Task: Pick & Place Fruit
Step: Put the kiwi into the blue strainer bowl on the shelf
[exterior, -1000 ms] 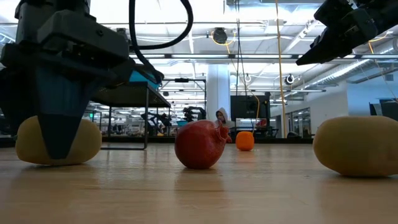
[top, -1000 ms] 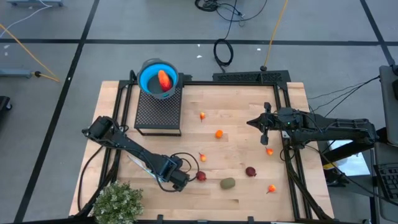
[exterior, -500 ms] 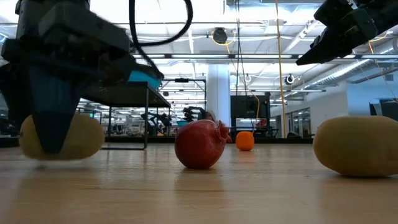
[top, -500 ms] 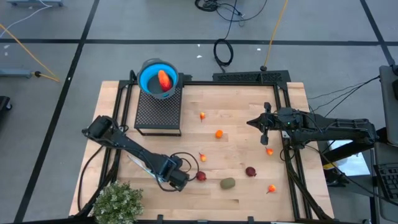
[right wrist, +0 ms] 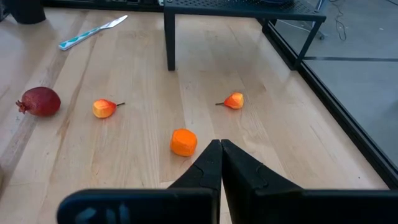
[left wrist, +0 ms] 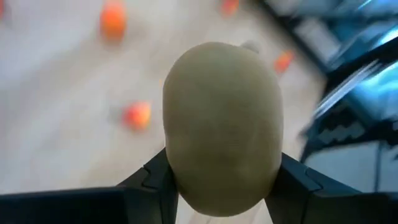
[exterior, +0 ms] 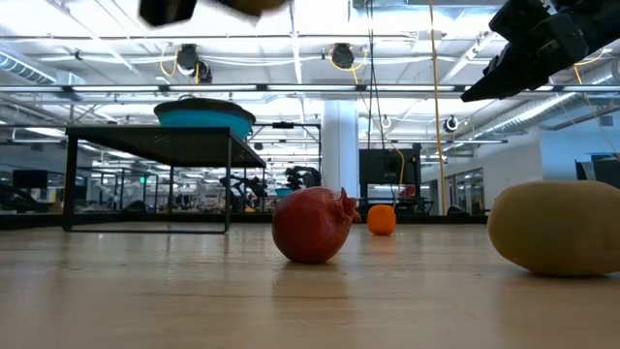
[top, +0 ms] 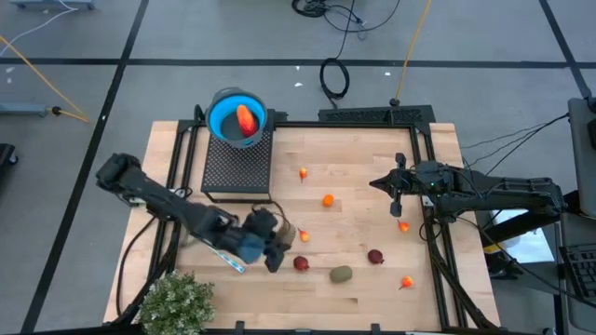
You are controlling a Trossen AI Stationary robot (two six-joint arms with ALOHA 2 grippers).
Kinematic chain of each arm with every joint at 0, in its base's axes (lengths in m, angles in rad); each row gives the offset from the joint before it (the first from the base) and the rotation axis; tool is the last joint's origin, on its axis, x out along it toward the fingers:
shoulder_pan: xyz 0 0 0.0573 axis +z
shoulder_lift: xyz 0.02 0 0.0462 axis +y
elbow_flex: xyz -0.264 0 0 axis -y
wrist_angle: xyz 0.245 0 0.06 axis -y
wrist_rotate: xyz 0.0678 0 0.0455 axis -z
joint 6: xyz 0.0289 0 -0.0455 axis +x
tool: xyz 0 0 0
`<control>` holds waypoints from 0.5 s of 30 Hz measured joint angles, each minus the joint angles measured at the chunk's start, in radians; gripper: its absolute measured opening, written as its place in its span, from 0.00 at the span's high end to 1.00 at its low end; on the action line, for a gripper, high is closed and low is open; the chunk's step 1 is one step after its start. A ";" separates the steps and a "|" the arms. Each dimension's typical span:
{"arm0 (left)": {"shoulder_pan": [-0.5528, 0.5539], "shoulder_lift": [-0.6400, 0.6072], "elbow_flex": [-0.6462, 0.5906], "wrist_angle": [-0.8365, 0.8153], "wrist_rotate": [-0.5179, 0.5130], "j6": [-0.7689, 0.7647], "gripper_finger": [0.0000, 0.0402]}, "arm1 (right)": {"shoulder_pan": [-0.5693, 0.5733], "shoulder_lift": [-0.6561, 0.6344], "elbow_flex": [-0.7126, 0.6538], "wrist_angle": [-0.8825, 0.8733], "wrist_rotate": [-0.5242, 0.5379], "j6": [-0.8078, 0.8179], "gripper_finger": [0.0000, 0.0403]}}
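Observation:
My left gripper (top: pixel 275 247) hangs above the table's near-left part, shut on an olive-brown oval (left wrist: pixel 222 127); in the low view the oval (exterior: pixel 260 5) just shows at the top edge. A second olive oval (top: pixel 341 274) and two dark red rounds (top: pixel 301 263) (top: pixel 375 256) lie on the wood, the nearer round (exterior: pixel 312 225) on its side. An orange ball (top: pixel 328 199) and small red-orange pieces (top: pixel 304 173) (top: pixel 403 225) (top: pixel 406 282) lie scattered. One longer red-orange piece (top: pixel 245 119) sits in the blue bowl. My right gripper (top: pixel 395 186) waits, shut, above the table's right side. My left gripper pinches the olive-brown oval between its two fingers (left wrist: pixel 151 179), one on each side of the oval's near end (left wrist: pixel 186 186). The fingers slant downward toward the table. The oval stands lengthwise out of the fingers and is lifted clear of the wood.
The blue bowl (top: pixel 222 119) stands on a black mesh stand (top: pixel 237 167) at the far left. A bushy green plant (top: pixel 177 302) fills the near-left corner. A thin blue-and-white stick (right wrist: pixel 93 32) lies by the left arm. Black frame rails (top: pixel 430 167) border the table's right.
My left gripper has risen from the table with the olive-brown oval, which rested on the wood a second ago and now hangs clear, out of the low view's top. The gripper has also shifted slightly toward the far edge. The right arm has kept still.

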State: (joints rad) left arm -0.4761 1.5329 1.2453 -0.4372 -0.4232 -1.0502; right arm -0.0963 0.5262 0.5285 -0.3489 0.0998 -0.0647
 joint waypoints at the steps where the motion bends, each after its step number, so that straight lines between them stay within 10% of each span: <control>1: 0.001 -0.020 0.000 0.037 -0.024 0.042 0.58 | 0.000 0.000 0.000 0.000 0.000 0.000 1.00; 15: 0.004 -0.108 0.000 0.696 0.035 0.686 0.57 | 0.000 0.000 0.000 0.000 0.002 -0.001 1.00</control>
State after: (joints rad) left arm -0.4717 1.4252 1.2453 0.2592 -0.3886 -0.3643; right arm -0.0963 0.5265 0.5285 -0.3485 0.1019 -0.0653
